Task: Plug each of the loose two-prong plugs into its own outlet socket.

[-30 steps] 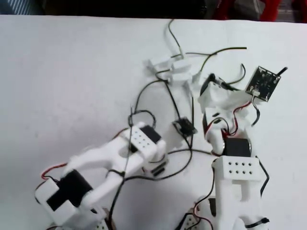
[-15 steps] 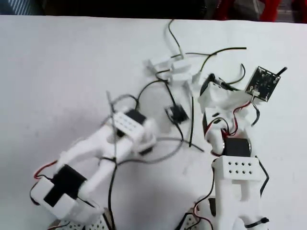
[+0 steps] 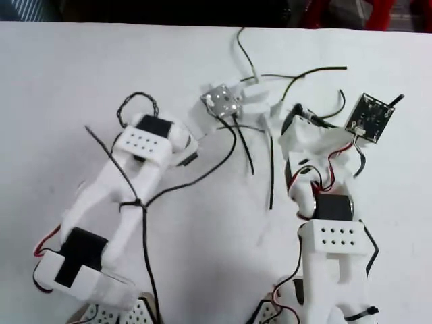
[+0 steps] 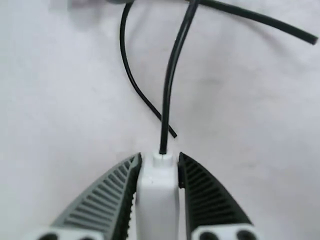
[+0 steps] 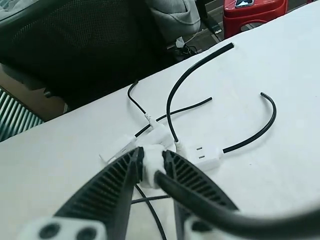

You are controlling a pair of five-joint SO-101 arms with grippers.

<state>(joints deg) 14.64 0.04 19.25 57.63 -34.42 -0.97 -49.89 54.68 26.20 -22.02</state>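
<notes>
Left hand (image 4: 159, 158): clamped on plug (image 4: 156, 192), lower centre, cord (image 4: 172, 75) ahead; likely for carrying.
Right hand (image 5: 151, 152): pinching white block (image 5: 150, 172) beside socket (image 5: 201, 153), centre; likely steadying it.

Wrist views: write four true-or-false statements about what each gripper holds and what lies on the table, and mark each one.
1. The left gripper is shut on a white connector block, and a black cord runs out of the block. True.
2. The right gripper is spread wide with nothing between its fingers. False: a white piece sits clamped between them.
3. A white two-slot socket lies on the table close beside the right gripper's tips. True.
4. The table is dark wood. False: its surface is white.
</notes>
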